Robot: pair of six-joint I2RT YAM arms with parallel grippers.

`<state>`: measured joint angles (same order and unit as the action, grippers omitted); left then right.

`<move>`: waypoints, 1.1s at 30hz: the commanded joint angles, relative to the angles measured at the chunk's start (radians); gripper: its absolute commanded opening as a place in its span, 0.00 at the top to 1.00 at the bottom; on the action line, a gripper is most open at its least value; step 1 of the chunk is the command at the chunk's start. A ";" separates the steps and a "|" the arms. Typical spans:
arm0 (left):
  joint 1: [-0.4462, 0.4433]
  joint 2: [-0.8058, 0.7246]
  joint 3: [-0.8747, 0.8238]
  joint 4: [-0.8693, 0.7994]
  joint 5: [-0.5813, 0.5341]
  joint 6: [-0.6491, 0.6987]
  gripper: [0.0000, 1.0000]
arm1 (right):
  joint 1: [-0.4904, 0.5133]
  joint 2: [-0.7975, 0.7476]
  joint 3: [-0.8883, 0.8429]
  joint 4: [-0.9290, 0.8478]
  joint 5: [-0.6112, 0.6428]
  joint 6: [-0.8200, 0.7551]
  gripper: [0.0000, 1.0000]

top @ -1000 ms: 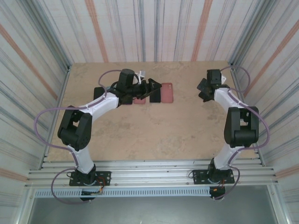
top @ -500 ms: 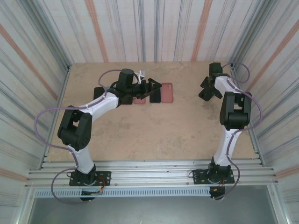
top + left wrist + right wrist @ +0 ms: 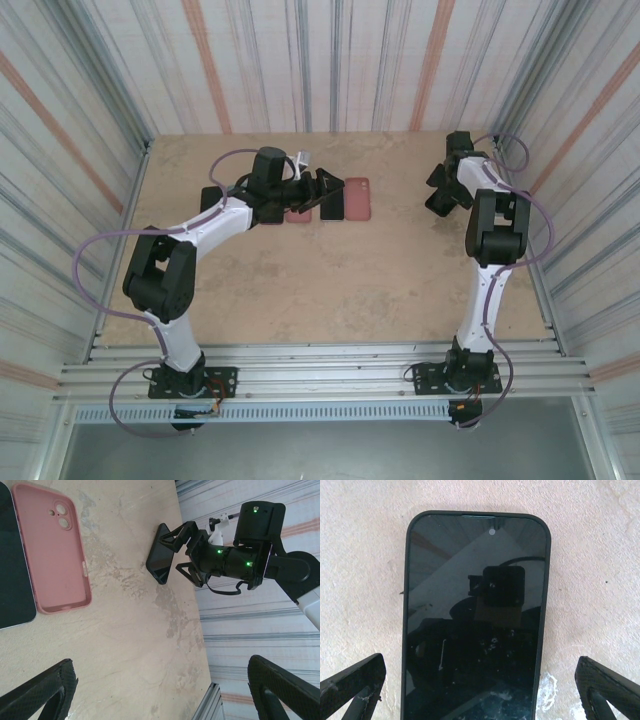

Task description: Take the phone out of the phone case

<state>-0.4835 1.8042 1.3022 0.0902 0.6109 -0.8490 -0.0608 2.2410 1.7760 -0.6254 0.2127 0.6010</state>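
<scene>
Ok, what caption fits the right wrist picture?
Black glossy phone lying screen-up on the beige table, flanked by open right fingers.

table top [image 3: 360, 510]: matt, pale, mottled, slightly grainy, with scuffs and stains.
phone [image 3: 475, 620]: glossy glass face, mirror-like, speckled with dust.
black case rim [image 3: 406, 630]: smooth, dull sheen.
pink case [image 3: 55, 555]: smooth, matt, rubbery-looking plastic.
fingers [image 3: 45, 690] of the left gripper [image 3: 161, 662] and fingers [image 3: 355, 680] of the right gripper [image 3: 477, 662]: black, matt, finely cross-hatched.
walls [image 3: 330, 60]: ribbed, striped sheet.
rails [image 3: 320, 375]: bare silvery metal.
</scene>
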 commanded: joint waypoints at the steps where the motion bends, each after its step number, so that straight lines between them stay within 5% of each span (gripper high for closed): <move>1: 0.006 -0.048 0.028 -0.019 0.023 0.028 0.08 | -0.012 0.037 0.049 -0.062 0.007 0.013 0.01; 33: 0.020 -0.036 0.077 -0.059 0.048 0.041 0.08 | -0.018 0.245 0.353 -0.297 -0.100 0.029 0.04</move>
<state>-0.4721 1.8042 1.3449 0.0486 0.6361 -0.8337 -0.0742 2.4397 2.1033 -0.8555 0.1535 0.6014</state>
